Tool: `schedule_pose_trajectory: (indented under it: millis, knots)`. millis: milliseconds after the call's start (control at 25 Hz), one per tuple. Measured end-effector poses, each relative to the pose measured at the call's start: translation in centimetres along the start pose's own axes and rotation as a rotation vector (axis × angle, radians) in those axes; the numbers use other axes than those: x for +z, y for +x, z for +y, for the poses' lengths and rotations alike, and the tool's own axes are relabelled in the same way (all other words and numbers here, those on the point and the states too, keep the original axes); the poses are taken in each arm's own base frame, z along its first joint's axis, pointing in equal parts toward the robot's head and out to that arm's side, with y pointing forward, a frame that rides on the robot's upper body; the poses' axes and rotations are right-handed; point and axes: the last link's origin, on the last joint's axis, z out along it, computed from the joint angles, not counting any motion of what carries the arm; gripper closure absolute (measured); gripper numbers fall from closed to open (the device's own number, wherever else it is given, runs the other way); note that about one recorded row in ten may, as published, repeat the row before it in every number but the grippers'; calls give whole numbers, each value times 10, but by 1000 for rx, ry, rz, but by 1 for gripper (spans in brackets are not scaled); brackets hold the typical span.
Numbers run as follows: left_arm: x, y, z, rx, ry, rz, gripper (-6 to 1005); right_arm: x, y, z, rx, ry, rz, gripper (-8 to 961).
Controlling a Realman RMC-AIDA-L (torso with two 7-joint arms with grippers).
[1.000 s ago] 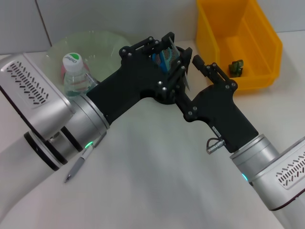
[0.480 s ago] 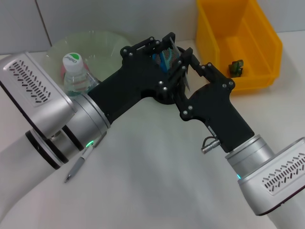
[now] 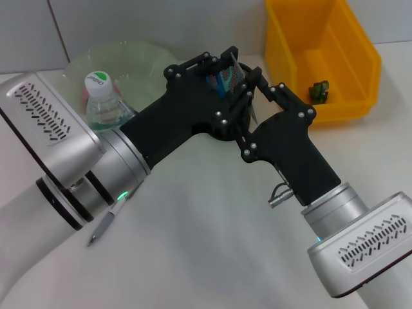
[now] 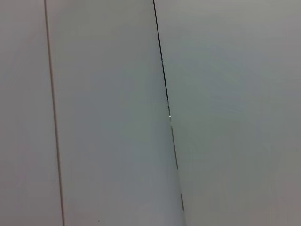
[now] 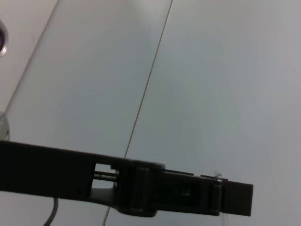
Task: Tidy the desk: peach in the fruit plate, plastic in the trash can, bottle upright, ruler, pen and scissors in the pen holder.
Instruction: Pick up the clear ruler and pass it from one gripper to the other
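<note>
Both arms reach in over the white worktop (image 3: 212, 219) and meet near its far middle, around a black mesh pen holder (image 3: 226, 72) that is mostly hidden behind them. The left claw (image 3: 215, 76) sits against the holder, its black linkage wrapping the near and left sides of the mesh; whether its fingers are clamped on the holder or merely beside it cannot be told. The right claw (image 3: 252, 87) comes in from the right and touches or nearly touches the holder's right edge; its fingers are partly open among the overlapping black parts. Something blue (image 3: 221, 82) shows inside the mesh, too covered to name.

A water bottle (image 3: 102, 102) with a white cap stands upright to the left, just behind the left arm, and in front of a pale green fruit plate (image 3: 138, 58). A bit of pink (image 3: 84, 94) shows at the bottle's left side, against the plate. A pen (image 3: 108, 222) lies on the worktop near the left arm's silver forearm, partly under it. A yellow bin (image 3: 322, 58) stands at the far right with a small dark green scrap (image 3: 319, 90) in it.

The left wrist view shows only pale wall panels, and the right wrist view a black bar (image 5: 141, 181) crossing before the same wall.
</note>
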Motion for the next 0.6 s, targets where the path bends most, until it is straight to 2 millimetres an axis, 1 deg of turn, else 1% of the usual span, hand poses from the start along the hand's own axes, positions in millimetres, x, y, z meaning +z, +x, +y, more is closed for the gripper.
schedule_pose_trajectory:
  millis: [520,600]
  knots:
    - [2,1,1,3,-8,2,616,2,3,-1,-52,13,22,517]
    - [2,1,1,3,-9,2,616,2,2,-1,-50,13,22,532]
